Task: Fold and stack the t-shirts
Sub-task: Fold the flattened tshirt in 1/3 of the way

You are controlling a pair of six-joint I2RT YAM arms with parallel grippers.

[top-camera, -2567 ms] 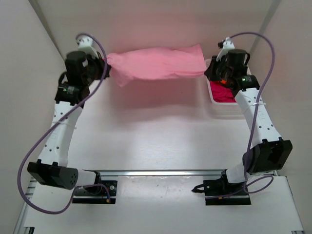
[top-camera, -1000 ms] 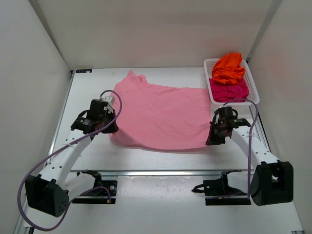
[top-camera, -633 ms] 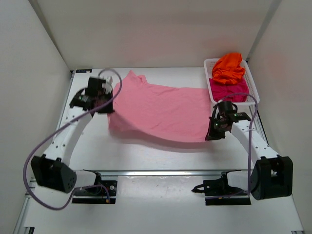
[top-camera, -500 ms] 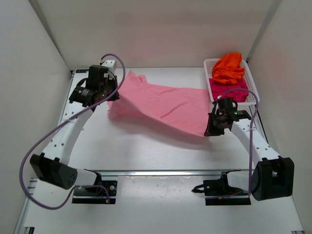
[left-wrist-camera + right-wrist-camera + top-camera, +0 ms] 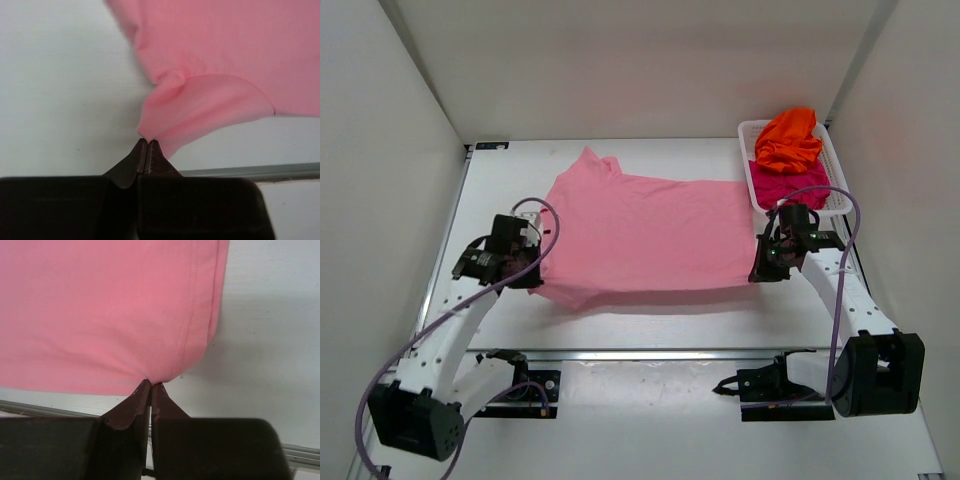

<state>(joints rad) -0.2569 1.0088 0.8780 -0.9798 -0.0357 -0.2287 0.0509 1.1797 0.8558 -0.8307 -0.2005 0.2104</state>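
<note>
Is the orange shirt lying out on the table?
No, the orange shirt sits bunched in the white basket, on top of the magenta shirt.

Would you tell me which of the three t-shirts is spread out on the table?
The light pink t-shirt: it lies spread across the table, while the orange t-shirt and the magenta t-shirt sit crumpled in the white basket.

Clamped tight on the hemmed corner of the light pink soft fabric t-shirt (image 5: 100,305) with the dark two-finger right gripper (image 5: 150,385), spread up and left over the plain white table (image 5: 270,340), stitched along the edge
</note>
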